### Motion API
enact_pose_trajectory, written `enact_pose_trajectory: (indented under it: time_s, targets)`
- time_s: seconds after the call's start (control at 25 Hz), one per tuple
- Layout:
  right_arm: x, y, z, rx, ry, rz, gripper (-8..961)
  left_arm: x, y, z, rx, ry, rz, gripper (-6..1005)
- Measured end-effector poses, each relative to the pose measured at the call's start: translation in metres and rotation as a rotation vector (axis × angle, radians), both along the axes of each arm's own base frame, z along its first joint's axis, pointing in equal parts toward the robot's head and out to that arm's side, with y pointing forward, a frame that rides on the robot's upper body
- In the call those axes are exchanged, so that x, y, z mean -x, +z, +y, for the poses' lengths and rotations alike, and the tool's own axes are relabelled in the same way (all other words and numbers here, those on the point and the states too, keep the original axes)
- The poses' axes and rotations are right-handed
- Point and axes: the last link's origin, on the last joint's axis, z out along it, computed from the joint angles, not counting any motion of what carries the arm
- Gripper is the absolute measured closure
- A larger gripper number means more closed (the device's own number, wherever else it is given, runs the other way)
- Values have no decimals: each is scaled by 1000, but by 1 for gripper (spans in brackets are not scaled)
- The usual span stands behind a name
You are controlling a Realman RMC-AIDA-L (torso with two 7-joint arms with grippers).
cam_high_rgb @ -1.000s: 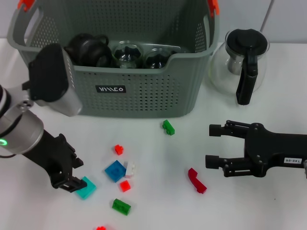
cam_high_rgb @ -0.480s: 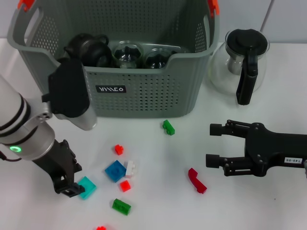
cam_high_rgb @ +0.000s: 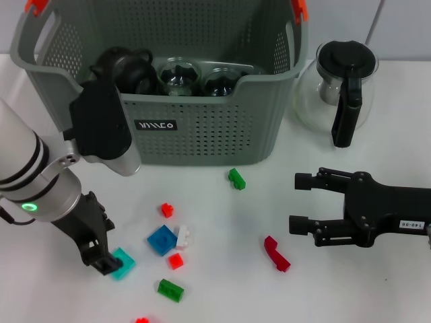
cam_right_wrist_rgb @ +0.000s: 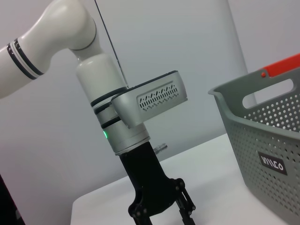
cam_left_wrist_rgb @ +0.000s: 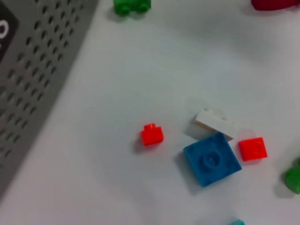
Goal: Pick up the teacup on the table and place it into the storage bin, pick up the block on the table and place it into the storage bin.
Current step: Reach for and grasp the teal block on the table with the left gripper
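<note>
Where the head view looks down on the table, the left gripper point(cam_high_rgb: 106, 261) is low at the teal block point(cam_high_rgb: 122, 263), far out in front of the storage bin point(cam_high_rgb: 202, 138), toward the bin's left end. The gripper's black tips touch the block's left edge. The block lies just to the right of the tips, flat on the table, and it looks about square, so no side is the long one. The fingers are partly open, not closed on it. The left arm is much nearer to this block than the right arm. The right gripper point(cam_high_rgb: 300, 204) waits in front of the bin's right corner, with its fingers spread wide and nothing in them. The block has yet to be gripped, and then it has to go up and back over the bin's front wall. Dark pots and glass cups point(cam_high_rgb: 176, 75) already sit inside the bin.

In the left wrist view, the bin wall point(cam_left_wrist_rgb: 33, 70) fills one side. A blue block point(cam_left_wrist_rgb: 213, 159), a white one point(cam_left_wrist_rgb: 216, 122) and two small red ones point(cam_left_wrist_rgb: 152, 135) lie near it. Only a tiny bit of teal point(cam_left_wrist_rgb: 238, 222) shows at the edge.

In the right wrist view, the left gripper point(cam_right_wrist_rgb: 163, 214) points down at the table, well apart from the bin point(cam_right_wrist_rgb: 267, 136). The block is not seen here.
</note>
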Motion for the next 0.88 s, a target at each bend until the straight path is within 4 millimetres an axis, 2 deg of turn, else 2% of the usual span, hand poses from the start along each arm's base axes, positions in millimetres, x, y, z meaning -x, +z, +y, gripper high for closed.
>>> enact_pose_trajectory:
  time_s: [0.04, 0.24, 0.88]
  targets:
    - [0, 0, 0, 0, 0, 0, 12, 0, 0, -1, 4, 1, 3, 441]
    - [0, 0, 0, -1, 0, -1, 13, -2, -4, -6, 50, -17, 25, 234]
    - [0, 0, 2, -4, 2, -6, 12, -5, -15, -8, 76, -57, 48, 231]
